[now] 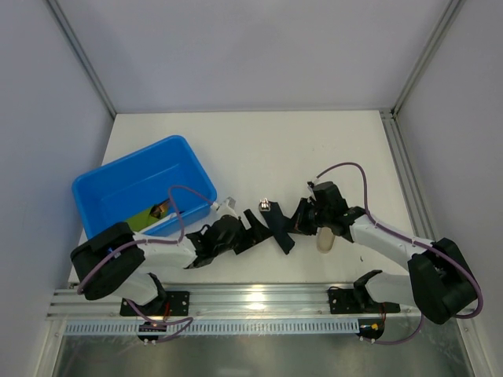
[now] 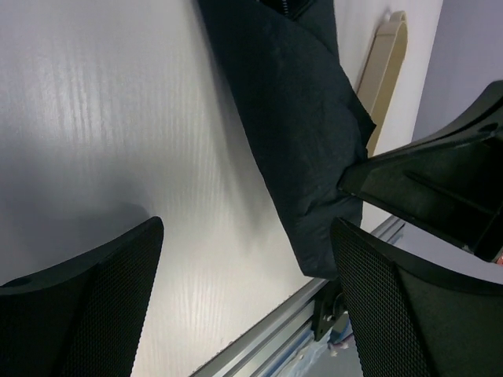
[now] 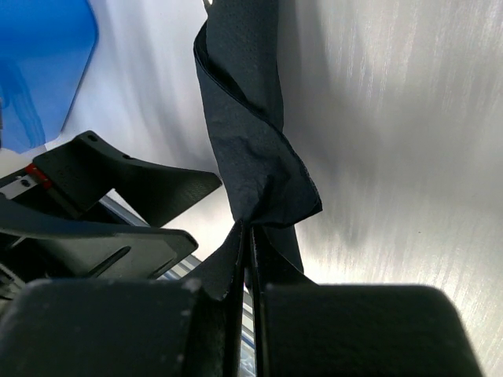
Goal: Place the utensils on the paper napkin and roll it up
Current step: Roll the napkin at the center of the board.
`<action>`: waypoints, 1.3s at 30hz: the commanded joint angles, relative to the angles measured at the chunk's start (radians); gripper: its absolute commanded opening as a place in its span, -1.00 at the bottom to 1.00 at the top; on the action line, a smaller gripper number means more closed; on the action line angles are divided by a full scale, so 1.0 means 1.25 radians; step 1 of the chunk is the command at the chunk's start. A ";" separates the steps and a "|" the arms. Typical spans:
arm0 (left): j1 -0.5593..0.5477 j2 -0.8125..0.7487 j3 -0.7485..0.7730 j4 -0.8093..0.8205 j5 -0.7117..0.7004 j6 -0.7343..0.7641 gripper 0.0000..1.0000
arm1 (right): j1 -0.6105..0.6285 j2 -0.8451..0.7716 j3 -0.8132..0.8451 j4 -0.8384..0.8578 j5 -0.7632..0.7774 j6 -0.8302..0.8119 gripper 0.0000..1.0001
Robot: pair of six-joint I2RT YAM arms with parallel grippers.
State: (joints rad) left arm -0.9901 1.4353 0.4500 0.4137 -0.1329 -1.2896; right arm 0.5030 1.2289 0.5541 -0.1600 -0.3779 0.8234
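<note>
The paper napkin [image 1: 277, 229] is a twisted black tube lying slantwise on the table between my two grippers. A small shiny end of the utensils [image 1: 266, 206] pokes out at its far end; the rest is hidden inside. My right gripper [image 3: 251, 229] is shut on a pinched corner of the napkin [image 3: 245, 133], from the right side [image 1: 301, 214]. My left gripper [image 2: 245, 236] stands open, its fingers wide apart. The napkin's near end [image 2: 302, 133] lies just inside its right finger [image 2: 377, 306], untouched as far as I can see. In the top view the left gripper [image 1: 251, 229] sits left of the napkin.
A blue tub [image 1: 118, 184] stands at the left, with a small item inside it. A shallow, oval beige object [image 1: 324, 241] lies just right of the napkin, under the right arm. A metal rail [image 1: 259, 298] runs along the near table edge.
</note>
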 commanded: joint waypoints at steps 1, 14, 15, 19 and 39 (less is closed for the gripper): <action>-0.004 0.022 -0.021 0.125 -0.035 -0.141 0.76 | 0.003 -0.015 0.038 0.020 -0.008 0.010 -0.93; -0.042 0.193 -0.019 0.286 -0.070 -0.375 0.78 | 0.003 -0.016 0.039 0.021 -0.011 0.013 -0.93; -0.046 0.210 -0.018 0.278 -0.068 -0.386 0.78 | 0.003 -0.017 0.039 0.019 -0.012 0.013 -0.93; -0.060 0.255 -0.020 0.272 -0.047 -0.456 0.78 | 0.003 -0.025 0.039 0.016 -0.011 0.014 -0.93; -0.072 0.427 -0.007 0.394 -0.108 -0.527 0.78 | 0.003 -0.046 0.014 0.021 -0.008 0.027 -0.93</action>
State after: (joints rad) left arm -1.0840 1.8717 0.4625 1.0733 -0.2745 -1.8843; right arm 0.5030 1.2060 0.5541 -0.1619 -0.3775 0.8417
